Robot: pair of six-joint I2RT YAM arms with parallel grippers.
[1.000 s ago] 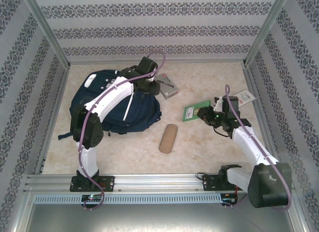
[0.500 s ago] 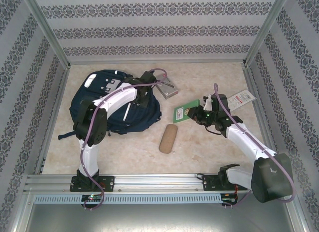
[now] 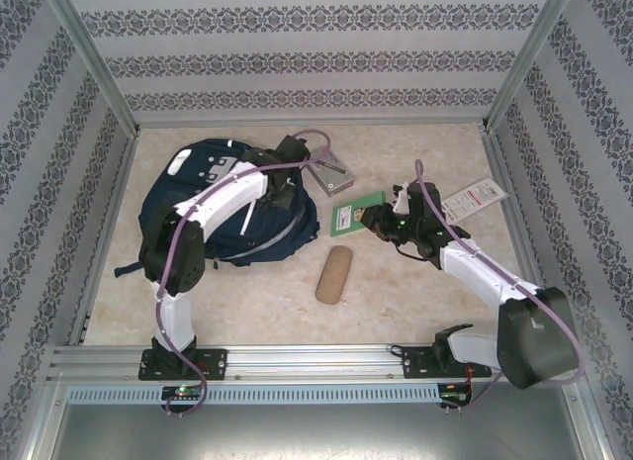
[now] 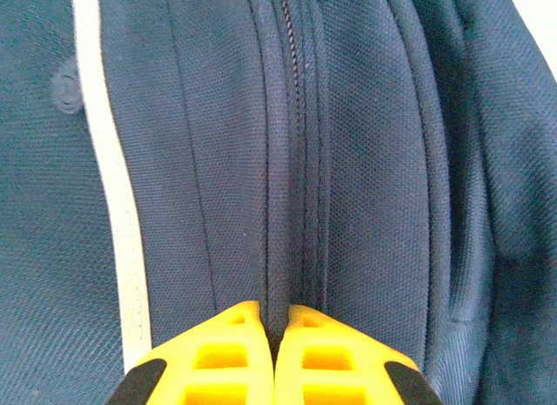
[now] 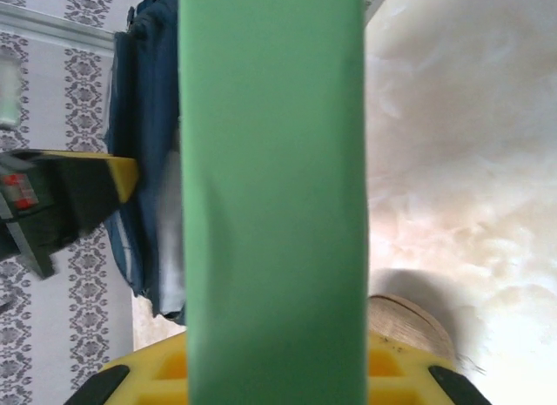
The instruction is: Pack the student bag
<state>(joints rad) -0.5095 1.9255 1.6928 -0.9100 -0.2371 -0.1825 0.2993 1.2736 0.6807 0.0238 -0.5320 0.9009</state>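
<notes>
Bag (image 3: 223,218) is lain flat in the far left quarter of the worktop (image 3: 425,302). Long axis is set diagonally: the top, with grey-white patches (image 3: 198,165), is pointed at the far left corner, the bottom at the worktop centre. White stripe (image 4: 111,205) and zip (image 4: 291,118) are run side by side in the left wrist view.

Left gripper (image 3: 287,183) is set down on the bag's right part. Its jaws are pressed together, with the fabric ridge beside the zip pinched between them (image 4: 274,357).

Right gripper (image 3: 374,221) is clamped on a green book (image 3: 354,215), which is held tilted just right of the bag, apart from it. In the right wrist view the book (image 5: 270,187) is seen between the yellow fingers (image 5: 405,370).

A grey book (image 3: 334,178) is lain at the bag's far right side, partly under the left arm. A tan pouch (image 3: 334,274) is lain near the centre, nearer than the green book. A white card (image 3: 473,198) is lain by the right edge.

Bare worktop is left along the near edge, along the far edge to the right, and between pouch and right edge. Patterned walls (image 3: 316,54) are set on three sides.
</notes>
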